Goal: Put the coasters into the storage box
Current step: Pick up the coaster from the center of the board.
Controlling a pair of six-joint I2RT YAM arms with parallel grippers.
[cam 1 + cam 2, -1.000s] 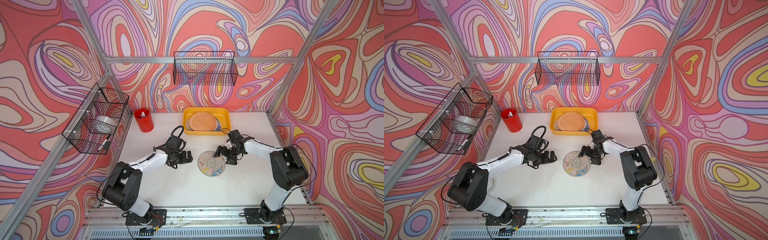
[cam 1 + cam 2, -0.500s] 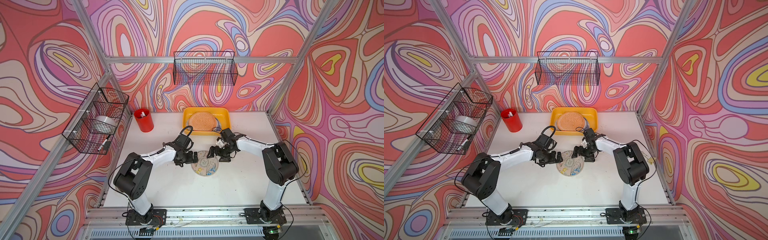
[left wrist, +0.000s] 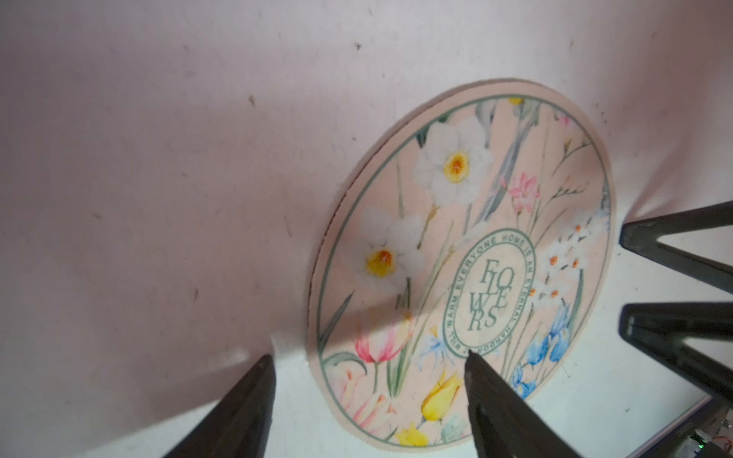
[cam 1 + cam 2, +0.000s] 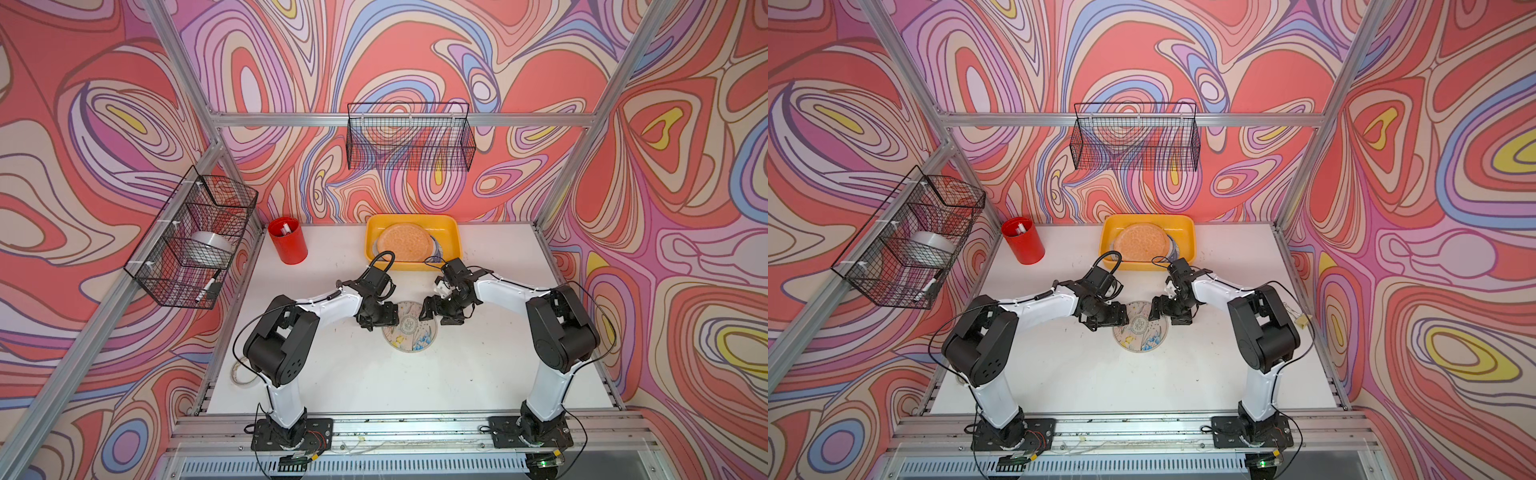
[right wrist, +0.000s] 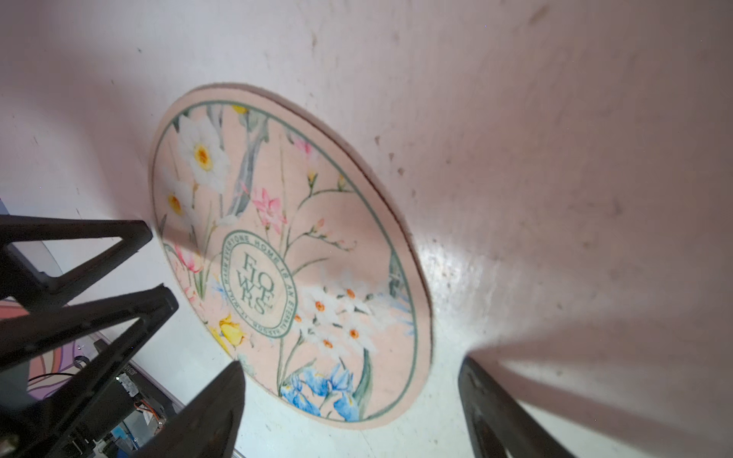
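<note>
A pale floral coaster [image 4: 409, 330] [image 4: 1140, 330] lies flat mid-table. My left gripper [image 4: 382, 321] [image 3: 369, 357] is open at its left edge, one finger over the print and the other over bare table. My right gripper [image 4: 434, 311] [image 5: 351, 363] is open at the coaster's [image 5: 293, 253] right edge, with the rim between its jaws. Neither holds anything. The yellow storage box [image 4: 452, 232] [image 4: 1187, 232] stands at the back. In it a textured orange coaster [image 4: 405, 242] [image 4: 1142, 243] lies on top of other coasters, mostly hidden.
A red cup [image 4: 287, 241] stands at the back left. One black wire basket [image 4: 409, 141] hangs on the back wall and another [image 4: 193, 241], holding a tape roll, on the left wall. A whitish tape ring [image 4: 243, 374] lies at the table's left edge.
Both grippers have moved inward to the floral coaster's two sides. Their jaws have narrowed a little. The coaster has shifted slightly left.
</note>
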